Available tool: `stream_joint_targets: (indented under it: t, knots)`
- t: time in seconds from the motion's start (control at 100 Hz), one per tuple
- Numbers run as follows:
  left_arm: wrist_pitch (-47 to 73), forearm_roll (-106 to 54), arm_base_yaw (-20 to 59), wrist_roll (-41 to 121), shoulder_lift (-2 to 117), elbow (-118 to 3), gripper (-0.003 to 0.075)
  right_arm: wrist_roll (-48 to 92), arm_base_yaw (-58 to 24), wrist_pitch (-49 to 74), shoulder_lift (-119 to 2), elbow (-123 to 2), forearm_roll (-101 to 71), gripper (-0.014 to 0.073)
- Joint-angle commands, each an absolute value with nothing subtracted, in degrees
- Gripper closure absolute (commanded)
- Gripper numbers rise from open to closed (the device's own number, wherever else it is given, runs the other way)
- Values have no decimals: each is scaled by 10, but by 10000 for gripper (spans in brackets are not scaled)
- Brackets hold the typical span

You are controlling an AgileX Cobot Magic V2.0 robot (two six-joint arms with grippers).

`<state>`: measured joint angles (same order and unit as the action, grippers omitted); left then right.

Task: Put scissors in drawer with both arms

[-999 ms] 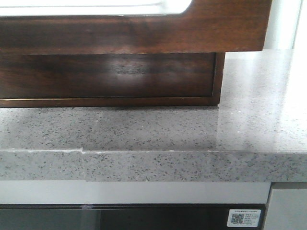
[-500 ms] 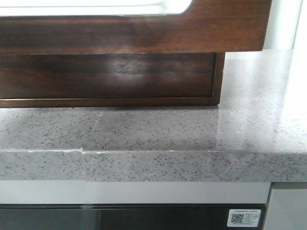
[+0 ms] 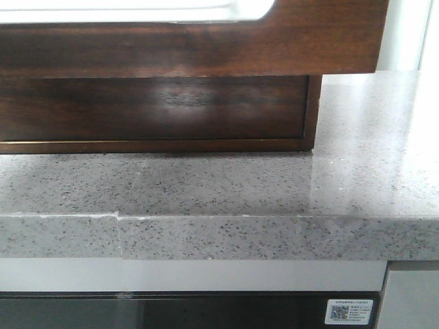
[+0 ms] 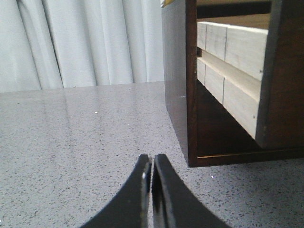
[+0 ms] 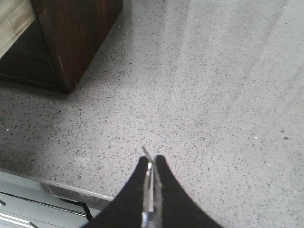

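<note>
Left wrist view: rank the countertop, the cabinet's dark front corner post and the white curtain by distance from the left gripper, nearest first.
From the left gripper:
1. Speckled grey countertop, right beneath and ahead of the fingertips.
2. Cabinet's dark front corner post, ahead, off to one side.
3. White curtain, behind the counter's far edge.

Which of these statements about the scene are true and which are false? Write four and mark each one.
1. The drawer is pulled out of its cabinet. True.
2. The right end effector is empty. False: a thin metal blade of the scissors is pinched between its fingers.
3. The left end effector is wide open. False: its fingers are shut together, with nothing seen between them.
4. The countertop is speckled grey. True.
</note>
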<state>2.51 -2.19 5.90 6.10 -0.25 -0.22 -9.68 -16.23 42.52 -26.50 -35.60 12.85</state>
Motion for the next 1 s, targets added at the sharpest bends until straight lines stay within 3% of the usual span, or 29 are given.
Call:
stream_joint_targets:
  t: [0.0, 0.24, 0.43, 0.57, 0.78, 0.989]
  knots:
    - [-23, -22, 59, 54, -20, 18, 741, -93, -158, 387, -267, -371, 143, 662]
    - [-23, -22, 59, 54, -20, 18, 741, -100, -131, 332, -218, -318, 142, 662]
    - [-23, -22, 59, 54, -20, 18, 741, -100, -34, 94, -101, -139, 94, 662]
    - [-23, -22, 59, 54, -20, 18, 741, -100, 7, -12, -55, -46, 52, 662]
    - [-23, -22, 59, 54, -20, 18, 741, -100, 14, -66, -10, 16, 48, 662]
    - [-22, -23, 59, 54, -20, 18, 741, -100, 14, -42, 13, 15, 48, 662]
